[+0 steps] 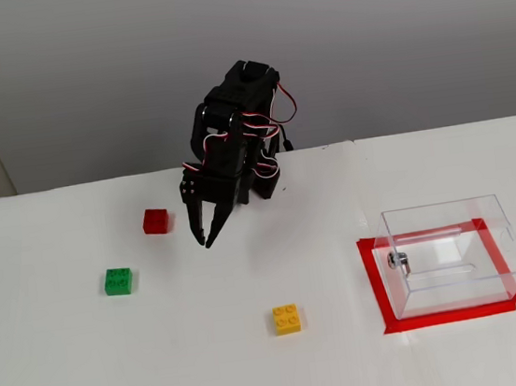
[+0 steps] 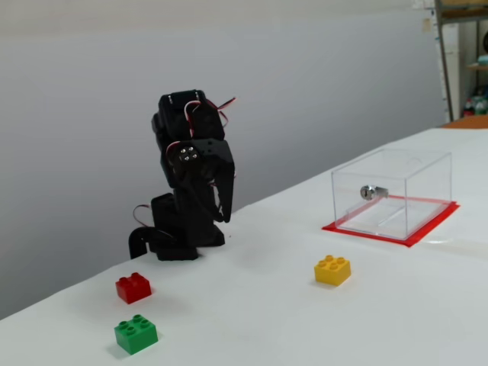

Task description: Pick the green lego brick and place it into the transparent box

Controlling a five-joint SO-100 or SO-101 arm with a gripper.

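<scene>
Green lego brick (image 1: 117,282) well apart from claw (image 1: 204,240)

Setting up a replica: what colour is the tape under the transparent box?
Red tape, clearest in this fixed view.

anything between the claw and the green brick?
No. In both fixed views only bare white table separates the claw from the green brick; the red block sits off to the side.
</scene>
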